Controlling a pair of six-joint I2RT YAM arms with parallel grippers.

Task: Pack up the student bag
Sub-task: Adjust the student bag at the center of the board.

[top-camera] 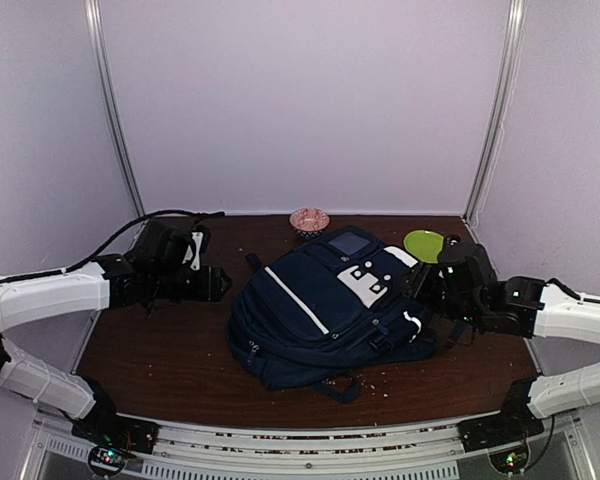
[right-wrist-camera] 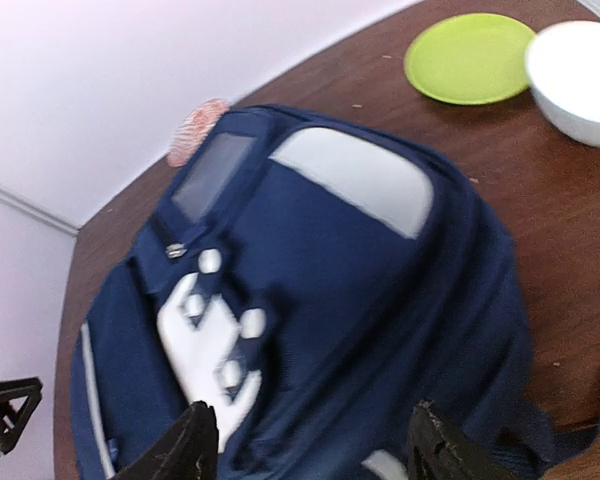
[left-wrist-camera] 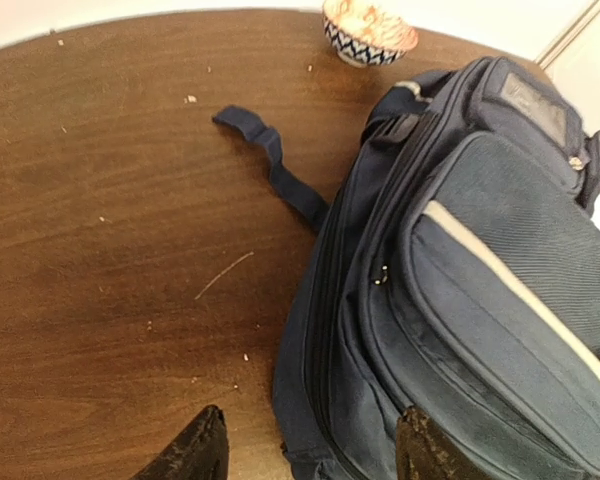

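Lying flat between both arms seen from overhead, the student bag, a large navy-blue striped fabric backpack, looks closed. Left wrist: the left gripper gapes empty at the bag's side; closing there may pinch only fabric. Right wrist: the right gripper, parted and empty above the bag, could shove it into the round white bowl beside it.

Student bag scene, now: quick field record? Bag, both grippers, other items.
bag: student bag lying front up, mid-table
straps: several straps loose on the table
left: left gripper open, empty, at the bag's left side
right: right gripper open, over the bag's right part
others: patterned bowl, green plate, white bowl, all toward the back
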